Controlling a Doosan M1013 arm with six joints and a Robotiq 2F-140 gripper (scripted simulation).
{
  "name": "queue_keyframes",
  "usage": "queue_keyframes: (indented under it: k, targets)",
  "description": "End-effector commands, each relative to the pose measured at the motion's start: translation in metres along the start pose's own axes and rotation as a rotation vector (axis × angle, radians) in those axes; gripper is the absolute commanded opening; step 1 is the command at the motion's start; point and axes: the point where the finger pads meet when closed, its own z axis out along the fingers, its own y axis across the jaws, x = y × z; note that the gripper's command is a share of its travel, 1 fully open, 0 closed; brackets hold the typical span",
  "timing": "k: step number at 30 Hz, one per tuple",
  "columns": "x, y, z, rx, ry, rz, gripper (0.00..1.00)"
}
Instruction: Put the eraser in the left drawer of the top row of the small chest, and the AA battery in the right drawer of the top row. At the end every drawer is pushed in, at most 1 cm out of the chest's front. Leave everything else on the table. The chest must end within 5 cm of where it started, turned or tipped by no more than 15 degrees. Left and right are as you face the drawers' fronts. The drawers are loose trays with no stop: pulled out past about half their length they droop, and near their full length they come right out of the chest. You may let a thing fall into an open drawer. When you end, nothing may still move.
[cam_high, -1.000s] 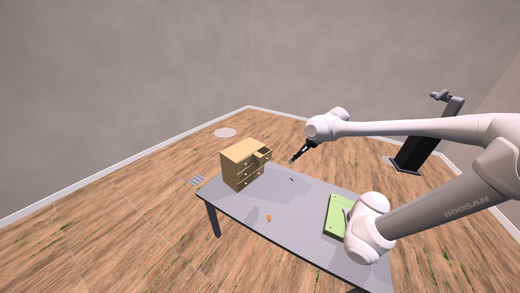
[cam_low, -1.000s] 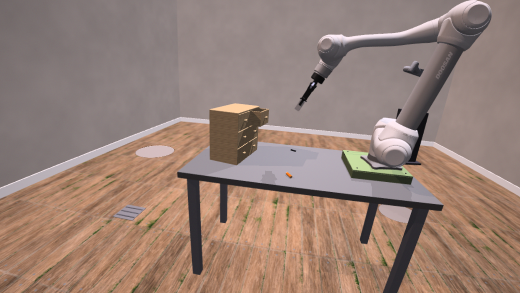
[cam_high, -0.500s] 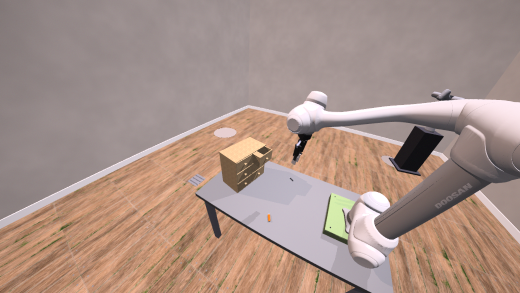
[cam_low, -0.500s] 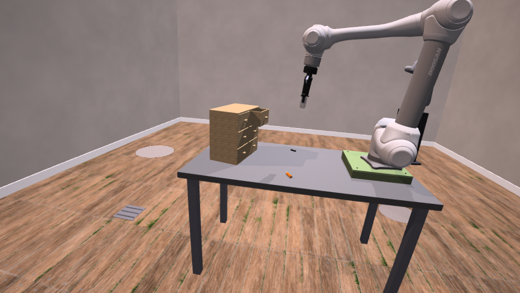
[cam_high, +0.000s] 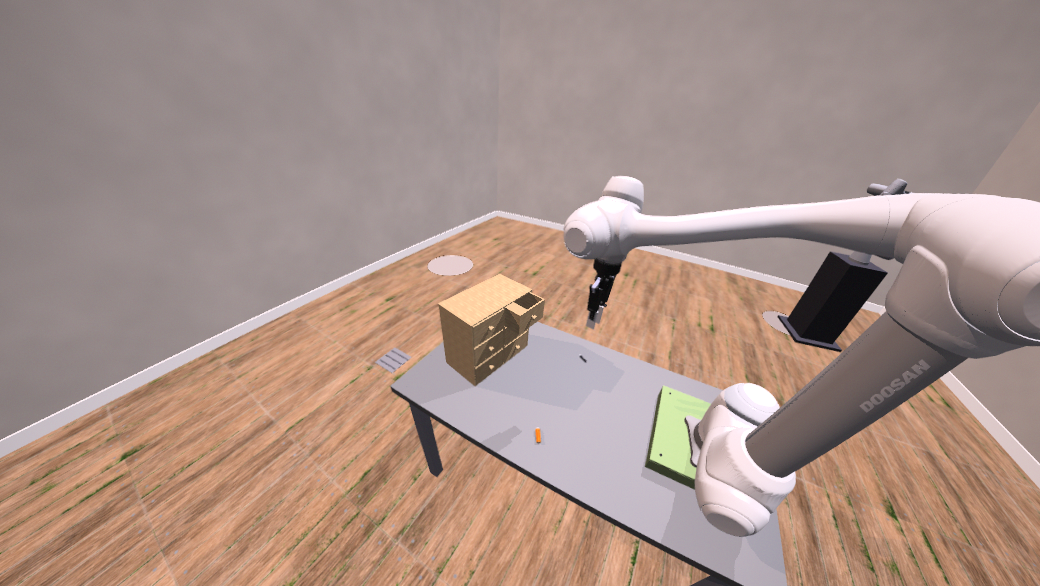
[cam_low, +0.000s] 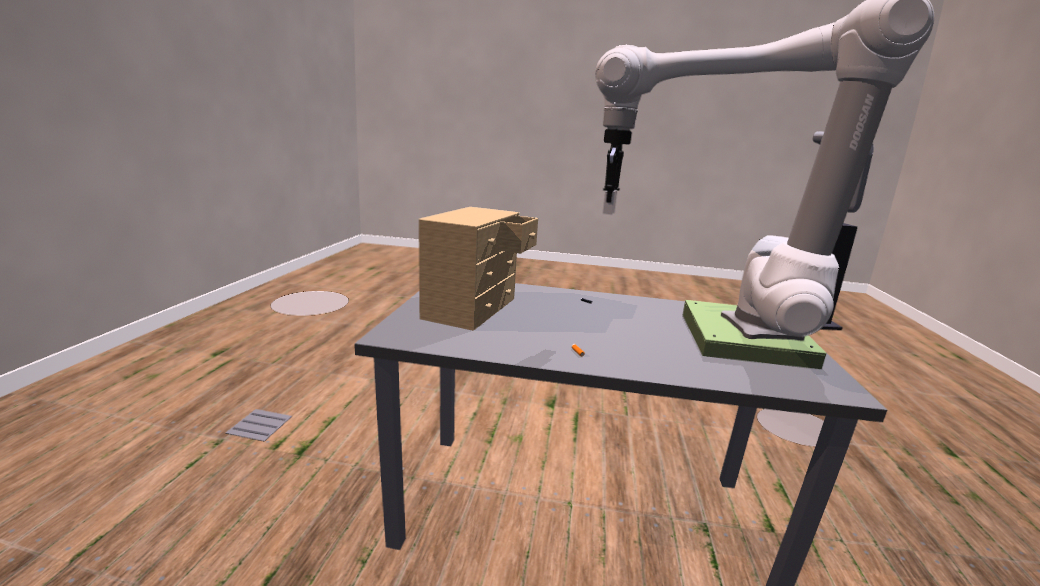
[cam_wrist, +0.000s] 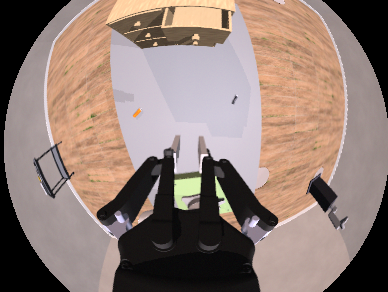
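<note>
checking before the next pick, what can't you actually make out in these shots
Inside of the open top drawer: the top view shows only a dark hollow; the exterior view shows just its outside.
Small dark thing on the table: too small in every view to confirm as the eraser.
Orange thing: too small to read as a battery.
Green base plate: top view, partly behind the arm.
</note>
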Motion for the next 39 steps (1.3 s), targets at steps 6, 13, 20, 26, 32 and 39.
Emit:
queue_keyframes:
  k: [6, 13, 20, 26, 32, 39]
  targets:
    - [0.000, 0.000, 0.000, 0.000, -0.005, 0.000, 0.20]
    - [0.000, 0.000, 0.000, 0.000, -0.005, 0.000, 0.20]
    - [0.000, -0.001, 0.001, 0.000, -0.005, 0.005, 0.20]
    - [0.021, -0.054, 0.061, 0.000, -0.005, 0.193, 0.20]
    - [0.030, -0.109, 0.123, 0.000, -0.005, 0.383, 0.20]
    - [0.024, -0.168, 0.189, -0.001, -0.005, 0.582, 0.20]
